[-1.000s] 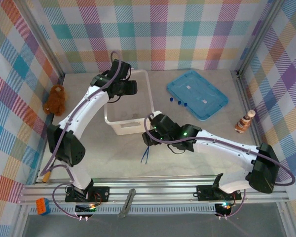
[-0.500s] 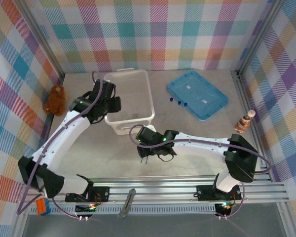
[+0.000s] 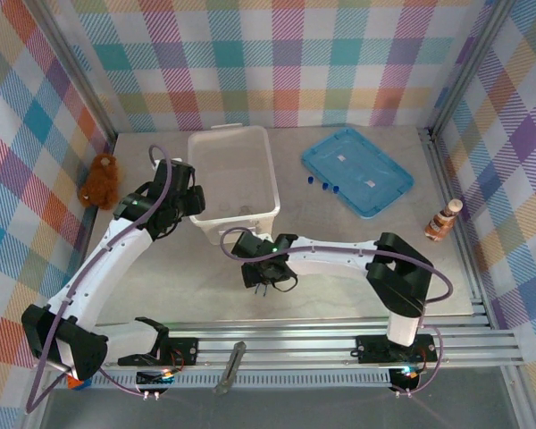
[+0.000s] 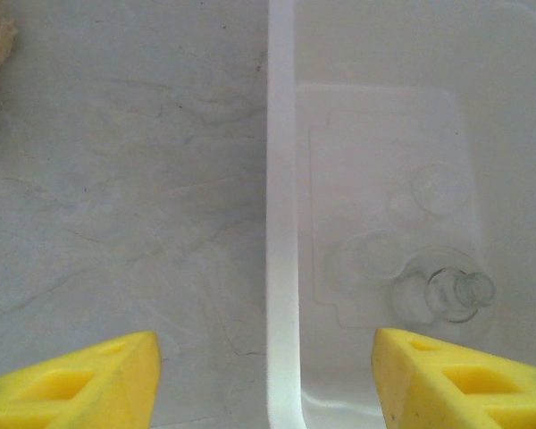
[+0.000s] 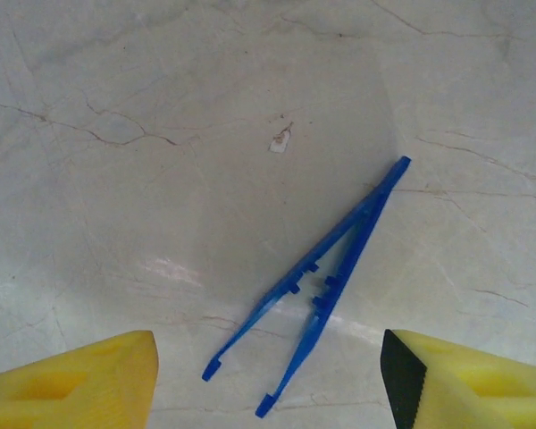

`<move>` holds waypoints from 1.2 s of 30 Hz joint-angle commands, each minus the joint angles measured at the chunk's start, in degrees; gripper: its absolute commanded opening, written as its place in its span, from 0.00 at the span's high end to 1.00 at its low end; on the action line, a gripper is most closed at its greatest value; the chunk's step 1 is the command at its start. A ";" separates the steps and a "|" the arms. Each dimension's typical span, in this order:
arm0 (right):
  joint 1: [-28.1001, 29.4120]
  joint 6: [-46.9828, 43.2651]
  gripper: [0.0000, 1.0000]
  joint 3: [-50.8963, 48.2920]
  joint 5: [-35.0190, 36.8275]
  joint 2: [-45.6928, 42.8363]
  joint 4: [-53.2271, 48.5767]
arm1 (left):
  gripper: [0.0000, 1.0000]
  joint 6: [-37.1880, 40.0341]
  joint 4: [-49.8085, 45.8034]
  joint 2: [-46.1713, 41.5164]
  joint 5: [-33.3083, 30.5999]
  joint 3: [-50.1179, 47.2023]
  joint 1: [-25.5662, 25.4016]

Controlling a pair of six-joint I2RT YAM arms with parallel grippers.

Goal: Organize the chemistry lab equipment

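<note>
Slim blue tweezers lie flat on the pale table, legs spread, tips pointing toward me. My right gripper hangs over them, open, one yellow finger on each side and not touching. From above, that gripper is in front of the clear bin. My left gripper is open and straddles the bin's left wall. Clear glass pieces, one with a round neck, rest on the bin's floor. Blue-capped tubes lie beside the blue lid.
A blue lid lies flat at the back right. A brown teddy bear sits at the left wall and a brown-and-white bottle figure at the right wall. Plaid walls enclose the table on three sides.
My left arm drew back from over the bin to its left wall. My right gripper came down until it stood over the tweezers, and its jaws narrowed a little.
</note>
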 commanded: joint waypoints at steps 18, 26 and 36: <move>0.40 3.02 0.55 3.88 -0.30 6.86 -4.40 | 0.36 -1.39 3.12 -4.02 4.67 -2.51 4.62; 0.40 2.89 0.66 3.61 0.72 6.96 -5.38 | 0.36 -1.23 3.21 -4.15 5.45 -2.56 4.88; 0.41 0.69 0.61 4.23 1.77 7.56 -6.76 | 0.36 -1.22 3.22 -3.32 6.05 -2.30 4.89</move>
